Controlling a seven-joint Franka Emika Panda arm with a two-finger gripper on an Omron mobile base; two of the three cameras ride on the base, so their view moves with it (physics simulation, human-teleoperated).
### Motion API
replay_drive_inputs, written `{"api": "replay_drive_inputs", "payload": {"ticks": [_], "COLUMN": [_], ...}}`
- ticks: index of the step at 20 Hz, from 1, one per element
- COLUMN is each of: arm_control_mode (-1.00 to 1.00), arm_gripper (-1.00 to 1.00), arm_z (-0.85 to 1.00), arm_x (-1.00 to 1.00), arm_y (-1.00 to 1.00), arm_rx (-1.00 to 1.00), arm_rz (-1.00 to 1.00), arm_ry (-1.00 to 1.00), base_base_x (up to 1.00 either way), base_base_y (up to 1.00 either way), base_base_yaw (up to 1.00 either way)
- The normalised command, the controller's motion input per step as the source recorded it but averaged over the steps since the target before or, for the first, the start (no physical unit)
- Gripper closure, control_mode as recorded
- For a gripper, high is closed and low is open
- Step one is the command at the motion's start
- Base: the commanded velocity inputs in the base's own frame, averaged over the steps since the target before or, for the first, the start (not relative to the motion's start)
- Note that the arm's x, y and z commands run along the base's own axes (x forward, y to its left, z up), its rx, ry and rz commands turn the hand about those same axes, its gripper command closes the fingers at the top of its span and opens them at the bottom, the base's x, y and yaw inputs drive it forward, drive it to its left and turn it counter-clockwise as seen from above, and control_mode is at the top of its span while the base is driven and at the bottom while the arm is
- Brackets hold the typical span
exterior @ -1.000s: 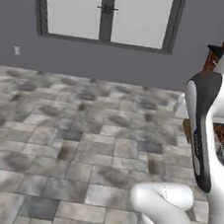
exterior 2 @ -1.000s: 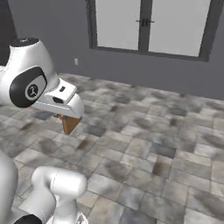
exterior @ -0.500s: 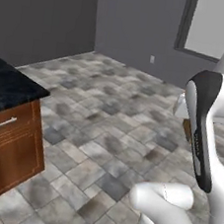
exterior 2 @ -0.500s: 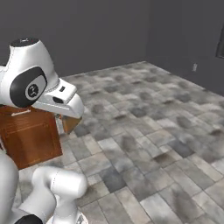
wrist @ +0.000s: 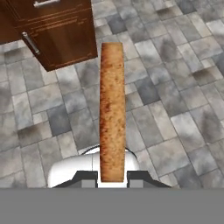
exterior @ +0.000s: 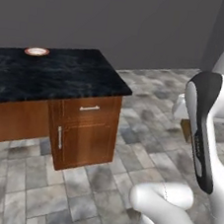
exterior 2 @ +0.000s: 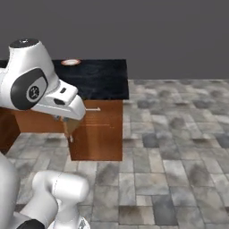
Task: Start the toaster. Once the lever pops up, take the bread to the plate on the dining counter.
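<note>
My gripper [wrist: 112, 176] is shut on the bread [wrist: 112, 109], a golden-brown slice seen edge-on and standing up between the fingertips [wrist: 87, 177]. From the right base view the bread [exterior 2: 70, 126] hangs under the hand [exterior 2: 62, 103], above the tiled floor and short of the counter. It also peeks out beside the forearm as a brown corner [exterior: 185, 130]. The plate [exterior: 37, 51], white with an orange-red rim, lies on the far side of the dining counter [exterior: 63, 76]. The right base view shows the plate [exterior 2: 70, 62] near the slab's back edge [exterior 2: 103, 67]. The toaster is out of view.
At the counter's near end is a wooden cabinet [exterior: 86, 135] with a handled drawer and a door; it also shows in the hand view as a cabinet [wrist: 57, 30]. Grey stone floor tiles [exterior 2: 179, 134] spread to the right. A dark wall [exterior: 121, 15] runs behind.
The whole picture has swung as the base turned: the window and bare floor are gone, and the counter with the plate has come into view. The bread stays in the shut gripper.
</note>
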Motion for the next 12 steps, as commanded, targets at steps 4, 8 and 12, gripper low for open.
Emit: {"api": "replay_drive_inputs", "payload": {"ticks": [4, 8, 12], "arm_control_mode": [1.0, 1.0, 1.0], "arm_gripper": [1.0, 1.0, 1.0], "arm_z": [0.0, 0.0, 0.0], "arm_x": [0.0, 0.0, 0.0], "arm_y": [0.0, 0.0, 0.0], "arm_rx": [0.0, 0.0, 0.0], "arm_rz": [0.0, 0.0, 0.0], "arm_ry": [0.0, 0.0, 0.0], "base_base_x": [0.62, 0.67, 0.75], "base_base_y": [-0.92, -1.0, -1.0], "base_base_yaw": [0.28, 0.23, 0.25]}}
